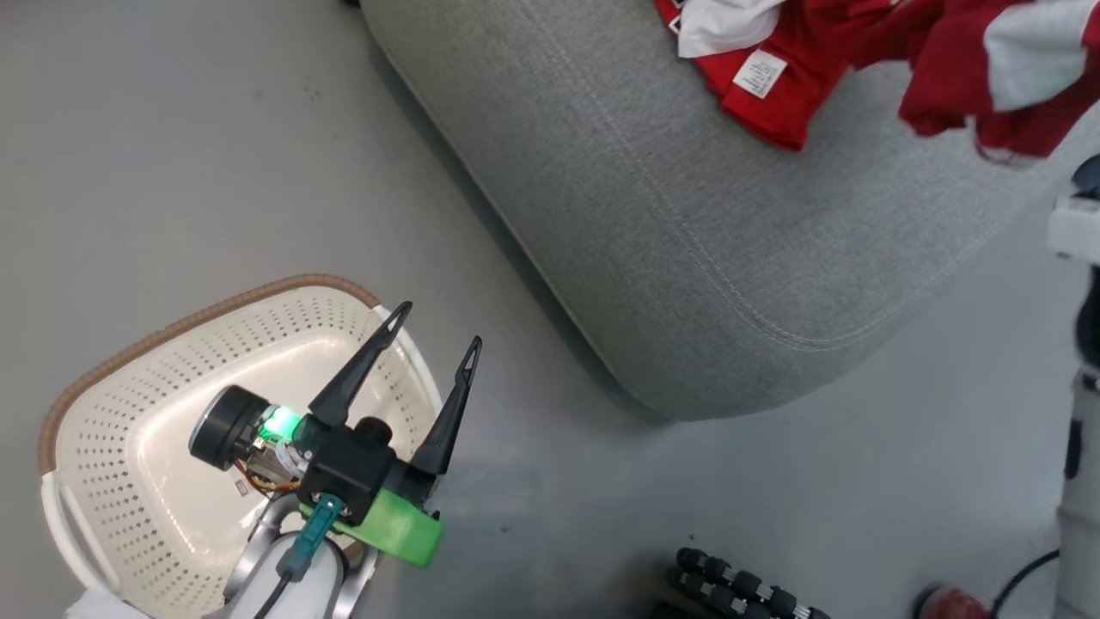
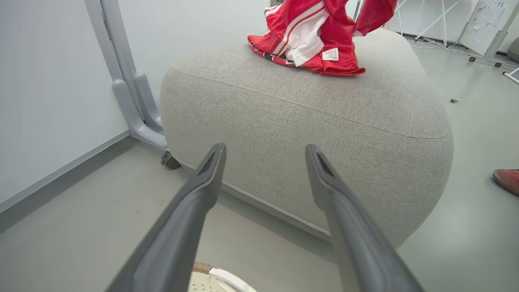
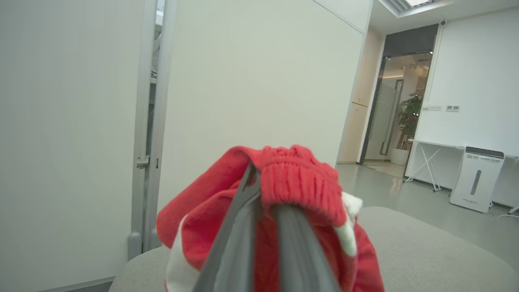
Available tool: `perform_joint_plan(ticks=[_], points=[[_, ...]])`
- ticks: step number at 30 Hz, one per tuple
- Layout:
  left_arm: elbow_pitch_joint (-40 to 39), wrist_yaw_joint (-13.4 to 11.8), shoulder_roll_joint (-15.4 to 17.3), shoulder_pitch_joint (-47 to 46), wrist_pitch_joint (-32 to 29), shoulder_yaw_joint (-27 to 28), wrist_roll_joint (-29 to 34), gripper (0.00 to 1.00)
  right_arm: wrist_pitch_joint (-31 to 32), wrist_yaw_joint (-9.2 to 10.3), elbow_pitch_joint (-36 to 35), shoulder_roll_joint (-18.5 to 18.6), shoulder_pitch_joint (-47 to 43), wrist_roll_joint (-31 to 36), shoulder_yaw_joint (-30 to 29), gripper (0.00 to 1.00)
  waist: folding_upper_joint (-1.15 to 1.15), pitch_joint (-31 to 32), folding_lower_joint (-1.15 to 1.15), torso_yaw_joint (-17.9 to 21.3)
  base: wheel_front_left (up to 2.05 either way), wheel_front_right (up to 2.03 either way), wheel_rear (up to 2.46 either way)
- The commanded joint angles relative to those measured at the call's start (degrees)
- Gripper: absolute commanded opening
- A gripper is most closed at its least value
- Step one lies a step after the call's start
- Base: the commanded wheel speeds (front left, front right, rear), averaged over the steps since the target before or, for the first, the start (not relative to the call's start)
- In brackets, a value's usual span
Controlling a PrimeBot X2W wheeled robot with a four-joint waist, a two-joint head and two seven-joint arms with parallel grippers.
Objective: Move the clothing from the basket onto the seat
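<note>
Garment (image 3: pixel 300 182) pinched by R gripper (image 3: pixel 265 190) over seat (image 1: pixel 687 258); other one down.
Jaws clamp tight on its red knit collar, cloth draped over the right finger only. Labelled red jersey (image 1: pixel 773 77) lies on seat top. L gripper (image 1: pixel 439 323), jaws wide apart & empty, hovers over cream basket (image 1: pixel 94 447).

Lighting: bright, even, diffuse, from overhead; ceiling panel (image 3: pixel 411 2) visible at top of right wrist view. Glare: white sheen inside the basket (image 1: pixel 94 447); pale reflections on the grey floor (image 3: pixel 389 178). Shadows: soft, narrow band beneath the seat (image 1: pixel 687 258). Blur: hanging clothing (image 1: pixel 945 69) smeared in head view, soft and out of focus close to the right wrist lens. Distortion: wall post (image 2: pixel 121 81) bows at left wrist view's edge
</note>
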State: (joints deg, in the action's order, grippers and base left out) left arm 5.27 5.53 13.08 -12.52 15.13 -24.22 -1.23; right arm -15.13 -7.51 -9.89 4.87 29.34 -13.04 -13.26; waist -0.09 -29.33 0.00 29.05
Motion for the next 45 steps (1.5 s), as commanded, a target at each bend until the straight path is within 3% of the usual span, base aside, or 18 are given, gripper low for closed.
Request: perform_joint_plan(ticks=[1, 9, 17, 18, 21, 22, 28, 36, 45], points=[[0.2, -0.3, -0.2, -1.2, 0.0, 0.3, 0.3, 1.0, 0.0, 0.05, 1.8, 1.5, 3.3, -0.7, -1.6, 0.0, 0.09, -4.5, 0.0, -5.3, 0.0, 0.0, 0.0], [0.1, -1.0, -1.8, -5.4, 0.0, 0.5, 0.1, 1.0, 0.0, 0.05, 22.3, 10.1, 17.2, -2.6, -5.5, 0.0, 0.09, -10.7, 0.0, -13.4, 0.0, 0.0, 0.0], [-0.5, -1.6, -3.0, -7.8, 0.0, 0.8, -0.3, 1.0, 0.0, 0.05, 37.5, 12.0, 24.4, -0.4, -9.3, 0.0, 0.09, -15.0, 0.0, -18.1, 0.0, 0.0, 0.0], [-0.4, -1.6, -3.1, -7.8, 0.0, 0.8, -0.4, 1.0, 0.0, 0.05, 38.1, 11.9, 24.7, -0.1, -9.8, 0.13, 0.09, -15.2, 0.0, -18.2, 0.0, 0.0, 0.0], [0.0, -1.4, -3.2, -8.4, 0.0, 0.7, -0.3, 1.0, 0.0, 0.05, 40.4, 11.1, 25.8, 1.4, -10.2, 0.74, 0.09, -15.8, 0.0, -18.6, 0.0, 0.0, 0.0], [0.1, -1.4, -3.1, -8.5, 0.0, 0.8, -0.3, 1.0, 0.0, 0.05, 40.5, 10.7, 25.9, 1.4, -10.6, 1.0, 0.09, -15.9, 0.0, -18.6, 0.0, 0.0, 0.0], [0.6, -1.1, -3.8, -8.9, 0.0, 0.6, -0.9, 1.0, 0.0, 0.05, 34.5, 7.3, 21.0, 2.6, -13.8, 1.0, 0.09, -14.0, 0.0, -18.3, 0.0, 0.0, 0.0], [1.3, -0.1, -6.3, -6.4, 0.0, 1.3, -4.0, 1.0, 0.0, 0.05, 21.4, 0.7, 5.1, 4.9, -15.3, 1.0, 0.09, -5.5, 0.0, -18.2, 0.0, 0.0, 0.0], [-0.6, 0.1, -9.5, -1.4, 0.0, 5.3, -8.1, 1.0, 0.0, 0.05, 14.4, -1.3, -11.6, 5.3, -1.5, 1.0, 0.09, 5.7, 0.0, -21.7, 0.0, 0.0, 0.0]])
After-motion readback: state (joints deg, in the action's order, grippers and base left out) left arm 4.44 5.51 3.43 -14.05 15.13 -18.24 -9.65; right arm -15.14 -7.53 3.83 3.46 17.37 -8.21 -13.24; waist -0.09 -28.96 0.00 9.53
